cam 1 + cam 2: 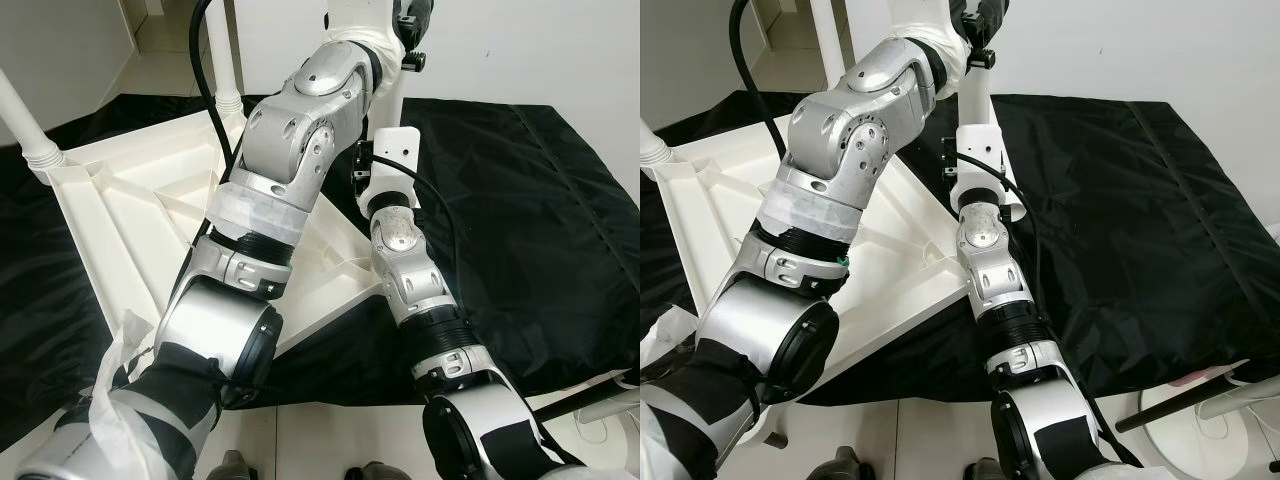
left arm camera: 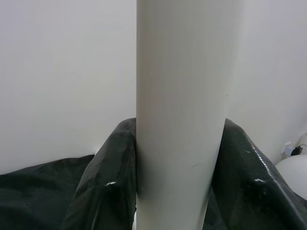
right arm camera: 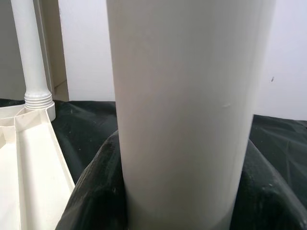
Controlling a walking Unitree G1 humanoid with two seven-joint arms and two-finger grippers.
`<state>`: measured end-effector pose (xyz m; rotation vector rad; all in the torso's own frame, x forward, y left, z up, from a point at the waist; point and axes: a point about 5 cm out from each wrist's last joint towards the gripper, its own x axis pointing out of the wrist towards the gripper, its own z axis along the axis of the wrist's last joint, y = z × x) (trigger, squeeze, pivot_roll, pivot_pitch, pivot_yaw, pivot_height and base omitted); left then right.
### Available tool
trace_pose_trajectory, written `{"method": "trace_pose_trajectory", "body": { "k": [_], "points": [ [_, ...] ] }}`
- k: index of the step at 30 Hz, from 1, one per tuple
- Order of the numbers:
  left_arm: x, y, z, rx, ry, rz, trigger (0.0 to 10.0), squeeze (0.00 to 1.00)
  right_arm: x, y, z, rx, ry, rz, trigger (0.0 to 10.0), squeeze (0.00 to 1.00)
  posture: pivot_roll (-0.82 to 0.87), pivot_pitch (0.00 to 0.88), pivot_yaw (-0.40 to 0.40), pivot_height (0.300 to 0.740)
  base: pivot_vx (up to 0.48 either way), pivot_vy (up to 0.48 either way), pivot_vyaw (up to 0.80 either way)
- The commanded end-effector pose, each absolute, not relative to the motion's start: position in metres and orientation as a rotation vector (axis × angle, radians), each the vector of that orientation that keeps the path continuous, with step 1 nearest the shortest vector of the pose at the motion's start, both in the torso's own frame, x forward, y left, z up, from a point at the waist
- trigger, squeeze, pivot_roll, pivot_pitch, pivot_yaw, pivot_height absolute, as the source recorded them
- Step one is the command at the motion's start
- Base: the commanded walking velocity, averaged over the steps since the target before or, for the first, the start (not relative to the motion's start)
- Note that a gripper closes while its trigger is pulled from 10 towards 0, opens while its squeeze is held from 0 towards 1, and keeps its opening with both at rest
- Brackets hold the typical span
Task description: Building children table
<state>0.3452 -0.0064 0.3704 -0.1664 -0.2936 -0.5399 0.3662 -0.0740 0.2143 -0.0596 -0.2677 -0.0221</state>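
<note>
- A white table top lies upside down on a black cloth, and two white legs already stand up at its far corners.
- The left gripper has its black fingers closed around a white table leg.
- The right gripper squeezes the same leg, lower down.
- Both silver arms block much of the table top.

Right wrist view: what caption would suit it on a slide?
Right end effector clamped around a white table leg, with another leg already standing in the upturned tabletop on black cloth.
</note>
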Motion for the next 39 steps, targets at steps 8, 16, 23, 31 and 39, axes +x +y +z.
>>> {"method": "trace_pose_trajectory", "body": {
  "k": [8, 16, 23, 31, 39],
  "points": [
    [0.338, -0.009, 0.393, -0.118, -0.429, -0.564, 10.0, 0.0, 0.37, -0.076, 0.213, -0.04, -0.251, -0.038, 10.0, 0.0, -0.02, 0.0, -0.002, 0.74, 0.0, 0.0, 0.0],
    [0.325, -0.033, 0.396, -0.156, -0.413, -0.721, 10.0, 1.0, 0.37, -0.077, 0.214, -0.022, -0.244, -0.029, 10.0, 0.0, -0.02, 0.0, -0.003, 0.74, 0.0, 0.0, 0.0],
    [0.317, -0.046, 0.397, -0.187, -0.422, -0.795, 10.0, 0.0, 0.368, -0.085, 0.21, -0.003, -0.232, -0.012, 10.0, 0.0, -0.02, 0.0, -0.002, 0.74, 0.0, 0.0, 0.0],
    [0.309, 0.006, 0.339, -0.183, -0.384, -0.698, 10.0, 0.0, 0.368, -0.114, 0.2, 0.01, -0.21, -0.051, 10.0, 0.0, -0.02, 0.0, -0.006, 0.74, 0.0, 0.0, 0.0],
    [0.308, 0.016, 0.327, -0.192, -0.364, -0.655, 10.0, 0.0, 0.368, -0.127, 0.201, 0.005, -0.212, -0.072, 10.0, 0.0, -0.02, 0.0, -0.006, 0.74, 0.0, 0.0, 0.0]
  ]
}}
